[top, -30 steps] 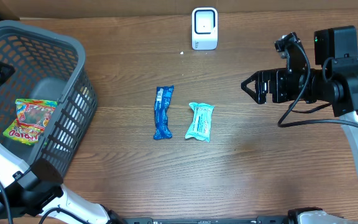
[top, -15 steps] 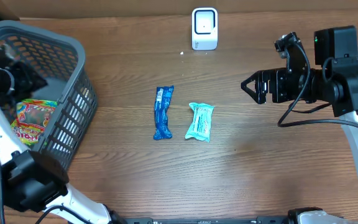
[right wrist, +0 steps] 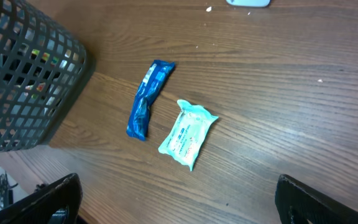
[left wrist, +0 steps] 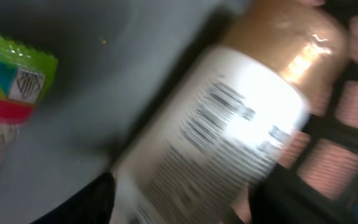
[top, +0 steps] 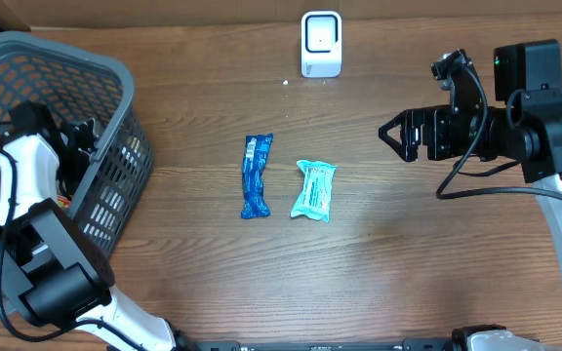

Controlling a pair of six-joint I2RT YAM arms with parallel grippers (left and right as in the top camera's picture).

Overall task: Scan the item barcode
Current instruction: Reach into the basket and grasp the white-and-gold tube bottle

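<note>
My left gripper (top: 81, 136) is down inside the grey basket (top: 66, 49). In the left wrist view its fingers stand apart on either side of a blurred bottle (left wrist: 229, 124) with a white barcode label and a tan cap; I cannot tell whether they touch it. A colourful candy packet (left wrist: 5, 106) lies beside the bottle on the basket floor. The white scanner (top: 321, 44) stands at the back of the table. My right gripper (top: 390, 136) hovers open and empty at the right, well above the table.
A blue packet (top: 256, 175) and a teal packet (top: 314, 189) lie side by side mid-table. In the right wrist view they are the blue packet (right wrist: 146, 107) and teal packet (right wrist: 188, 133), with the basket (right wrist: 23, 81) at the left.
The left arm has swung from the basket's far left edge down into the basket, and its jaws have opened. The right arm and both packets have not moved.
</note>
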